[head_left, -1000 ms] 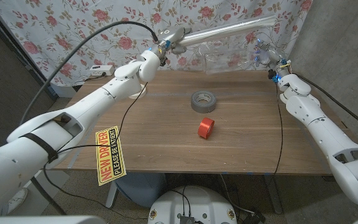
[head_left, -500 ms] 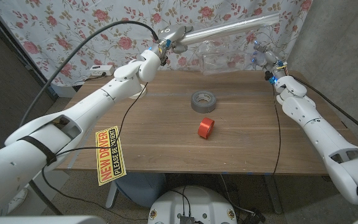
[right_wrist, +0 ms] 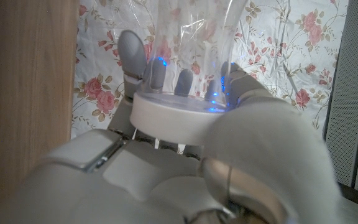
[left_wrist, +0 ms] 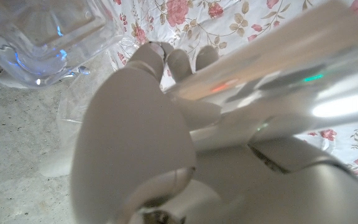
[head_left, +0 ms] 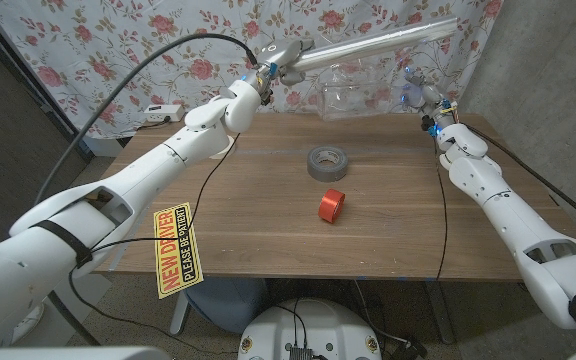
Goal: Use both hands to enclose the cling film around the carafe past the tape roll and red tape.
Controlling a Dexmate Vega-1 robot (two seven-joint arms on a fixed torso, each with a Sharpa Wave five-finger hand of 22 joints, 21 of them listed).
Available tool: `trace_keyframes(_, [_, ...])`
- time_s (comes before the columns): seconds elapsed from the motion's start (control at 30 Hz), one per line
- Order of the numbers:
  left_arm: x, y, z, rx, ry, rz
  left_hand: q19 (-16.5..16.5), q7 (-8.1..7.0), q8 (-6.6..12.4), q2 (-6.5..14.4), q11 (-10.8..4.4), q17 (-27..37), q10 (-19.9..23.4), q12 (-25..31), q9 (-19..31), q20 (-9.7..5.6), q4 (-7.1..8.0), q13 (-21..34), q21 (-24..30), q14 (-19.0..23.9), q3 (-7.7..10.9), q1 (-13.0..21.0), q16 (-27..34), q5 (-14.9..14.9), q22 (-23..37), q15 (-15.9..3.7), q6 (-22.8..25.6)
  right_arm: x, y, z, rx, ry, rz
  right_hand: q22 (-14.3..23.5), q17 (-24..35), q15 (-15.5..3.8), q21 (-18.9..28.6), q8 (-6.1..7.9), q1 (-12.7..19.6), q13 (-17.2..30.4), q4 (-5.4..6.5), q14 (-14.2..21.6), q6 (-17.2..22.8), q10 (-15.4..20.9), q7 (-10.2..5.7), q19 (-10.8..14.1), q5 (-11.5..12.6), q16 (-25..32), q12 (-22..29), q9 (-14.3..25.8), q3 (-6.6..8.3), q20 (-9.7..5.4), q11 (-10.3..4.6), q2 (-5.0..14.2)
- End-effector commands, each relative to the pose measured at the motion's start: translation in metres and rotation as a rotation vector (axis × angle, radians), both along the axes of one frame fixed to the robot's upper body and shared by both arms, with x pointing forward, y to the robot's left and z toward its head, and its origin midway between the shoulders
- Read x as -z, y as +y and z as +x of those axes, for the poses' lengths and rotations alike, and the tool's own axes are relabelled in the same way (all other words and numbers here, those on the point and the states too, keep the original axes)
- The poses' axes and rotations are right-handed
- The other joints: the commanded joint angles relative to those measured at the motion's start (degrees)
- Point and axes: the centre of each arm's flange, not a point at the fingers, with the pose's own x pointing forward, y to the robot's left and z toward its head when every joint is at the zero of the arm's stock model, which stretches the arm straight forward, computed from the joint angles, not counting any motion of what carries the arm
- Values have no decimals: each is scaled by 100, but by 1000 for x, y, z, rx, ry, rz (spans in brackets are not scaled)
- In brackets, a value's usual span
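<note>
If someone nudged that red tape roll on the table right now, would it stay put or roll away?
The red tape seems to stand on its edge, so a sideways nudge would likely set it rolling across the smooth wooden table. It looks small and probably light, so it might also tip flat. The grey tape roll lies flat and would likely just slide.

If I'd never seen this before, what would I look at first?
Probably the long shiny cling film roll that the left robot hand holds up high at the back of the table, with the clear carafe just under it by the right robot hand. Then the red tape, near the grey tape roll mid-table.
</note>
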Motion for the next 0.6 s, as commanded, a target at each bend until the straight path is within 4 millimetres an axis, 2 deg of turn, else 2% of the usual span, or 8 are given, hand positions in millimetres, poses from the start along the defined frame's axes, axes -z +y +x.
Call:
trace_keyframes(0.03, [1,-12,-5,37,-21,16,24,12,53,59,-46,28,66,1328,40,-6,-9,21,48,374,-14,31,54,42,32,-250,6,3,10,5,-10,9,14,2,28,-2232,-1,-4,843,-1,5,1740,131,525,155,-265,-7,1590,29,13,19,-806,-508,887])
trace_keyframes(0.3, [5,-23,-4,75,0,24,21,11,61,61,-47,1,72,1331,32,-7,-6,22,35,373,-32,28,60,42,23,-250,-15,4,16,9,-16,20,16,6,28,-2232,-1,-3,841,-2,6,1737,134,524,146,-275,-6,1592,39,12,20,-805,-511,887])
trace_keyframes(0.4, [10,-25,-6,54,-11,84,21,6,46,60,-47,-29,71,1331,10,-16,-3,22,29,342,-42,23,34,38,7,-249,-29,4,18,11,-13,23,18,-3,27,-2232,-7,-3,841,11,6,1735,141,520,150,-281,-7,1593,49,6,21,-806,-508,888])
trace_keyframes(0.6, [11,-27,-7,74,-1,52,8,11,60,65,-45,20,63,1328,21,-12,-8,21,15,364,-33,34,85,49,14,-251,-42,3,22,13,-8,21,34,-7,27,-2232,-10,-5,841,48,6,1729,139,493,147,-286,-9,1593,68,4,22,-806,-513,890])
